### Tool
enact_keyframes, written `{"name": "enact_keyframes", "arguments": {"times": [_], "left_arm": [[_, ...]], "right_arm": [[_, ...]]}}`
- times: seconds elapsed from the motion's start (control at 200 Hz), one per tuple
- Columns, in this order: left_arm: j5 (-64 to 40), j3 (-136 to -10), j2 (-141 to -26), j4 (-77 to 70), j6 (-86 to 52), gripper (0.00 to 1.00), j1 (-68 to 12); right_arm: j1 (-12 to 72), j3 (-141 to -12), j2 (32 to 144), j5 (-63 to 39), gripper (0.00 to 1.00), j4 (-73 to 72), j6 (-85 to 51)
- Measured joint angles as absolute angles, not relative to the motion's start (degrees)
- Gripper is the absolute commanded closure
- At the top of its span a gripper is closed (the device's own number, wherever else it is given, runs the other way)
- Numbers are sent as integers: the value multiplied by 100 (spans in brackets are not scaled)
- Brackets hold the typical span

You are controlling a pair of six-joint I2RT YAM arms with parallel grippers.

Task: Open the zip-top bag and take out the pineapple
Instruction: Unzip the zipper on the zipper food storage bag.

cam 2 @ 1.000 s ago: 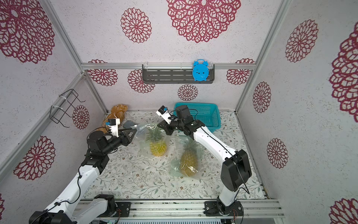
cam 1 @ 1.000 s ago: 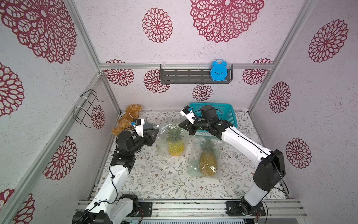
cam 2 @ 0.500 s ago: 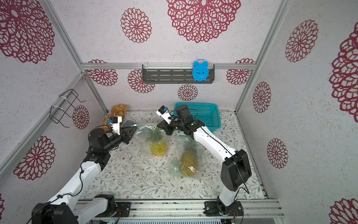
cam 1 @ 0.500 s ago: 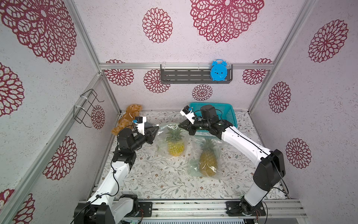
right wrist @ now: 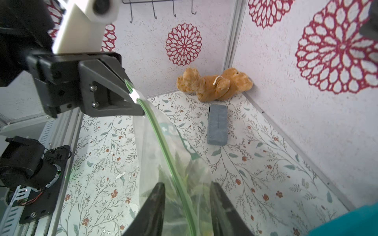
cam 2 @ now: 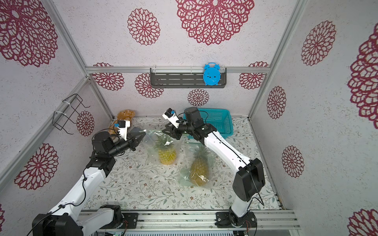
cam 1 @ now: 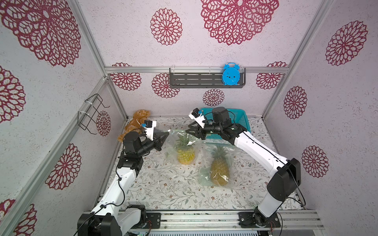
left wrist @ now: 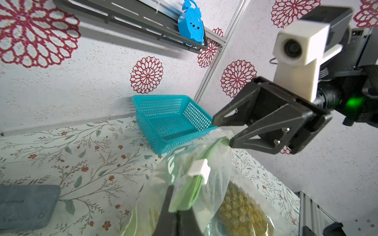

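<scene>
A robot test booth dressed as a home: papered panels (cam 1: pixel 131 30) in an aluminium frame (cam 1: pixel 143 69), two arms (cam 1: pixel 120 183) (cam 1: pixel 257 152) bolted to a rail (cam 1: pixel 204 216), a floral counter (cam 1: pixel 163 183), and a shelf (cam 1: pixel 194 78) with a toy clock (cam 1: pixel 231 74).

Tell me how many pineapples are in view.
2. One yellow pineapple stands upright in a clear plastic zip-top bag mid-table. A second yellow pineapple lies flat in a second clear plastic bag, on the robot's right and nearer the front. None appears hidden.
</scene>
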State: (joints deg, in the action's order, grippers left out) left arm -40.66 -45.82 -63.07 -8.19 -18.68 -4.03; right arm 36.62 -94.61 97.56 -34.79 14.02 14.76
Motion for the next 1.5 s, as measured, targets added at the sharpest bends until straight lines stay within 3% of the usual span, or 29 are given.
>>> {"name": "enact_keyframes", "arguments": {"times": [0.315, 0.545, 1.231, 1.501], "left_arm": [[-4316, -4899, -6479, -373, -1859, 100, -412], [-4414, -4974, -6490, -187, -1861, 100, -419], [-4460, -5024, -6490, -3, -1822, 100, -425], [-4460, -5043, -6490, 54, -1798, 100, -425]], "right_arm": [[3938, -10287, 10283, -3903, 45, 1686, 2292], [4112, -10294, 10512, -3940, 44, 1667, 2593], [4410, -10296, 10720, -3564, 68, 1041, 2884], [4440, -10328, 10726, -3573, 68, 961, 2867]]}}
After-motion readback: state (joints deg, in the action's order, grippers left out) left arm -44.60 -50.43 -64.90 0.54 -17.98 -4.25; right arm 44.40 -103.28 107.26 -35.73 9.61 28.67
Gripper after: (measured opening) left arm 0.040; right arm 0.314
